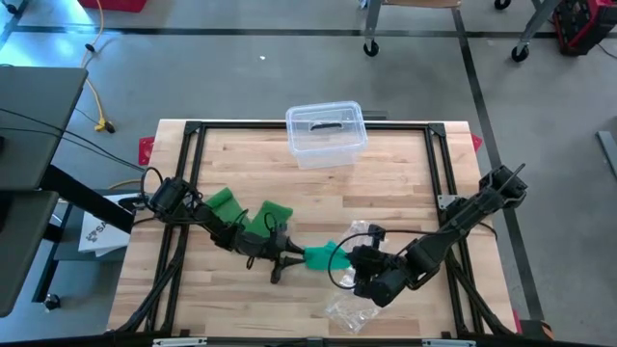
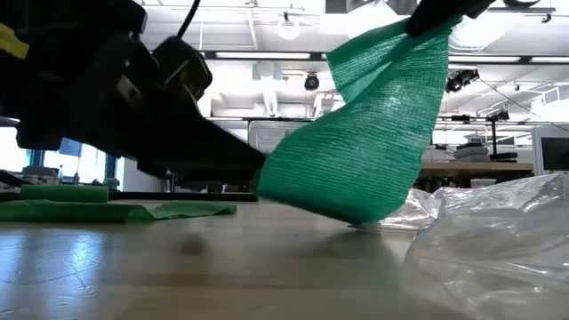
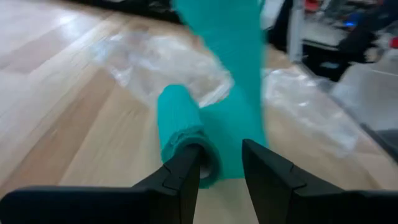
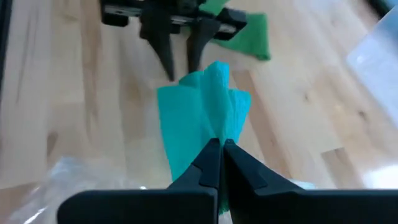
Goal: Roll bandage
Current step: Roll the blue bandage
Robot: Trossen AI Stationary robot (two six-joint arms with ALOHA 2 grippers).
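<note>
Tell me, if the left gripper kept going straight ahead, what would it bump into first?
Most likely the green bandage. The left gripper already has the rolled end between its fingers, so it would push into the roll right away. Beyond lies crinkly clear plastic, though how far is hard to judge.

Two dark, near-black jointed arms of slim tube links and thicker rounded joint housings, the left arm (image 1: 207, 217) and the right arm (image 1: 453, 226), each with thin black cable looping near the wrist. At each arm's end, a left claw (image 3: 221, 165) and a right claw (image 4: 221, 149) of two matte black, flat-sided fingers (image 3: 183, 171) narrowing to blunt tips. Behind the left claw's fingers, a black crossbar block, seen from the right wrist view.
</note>
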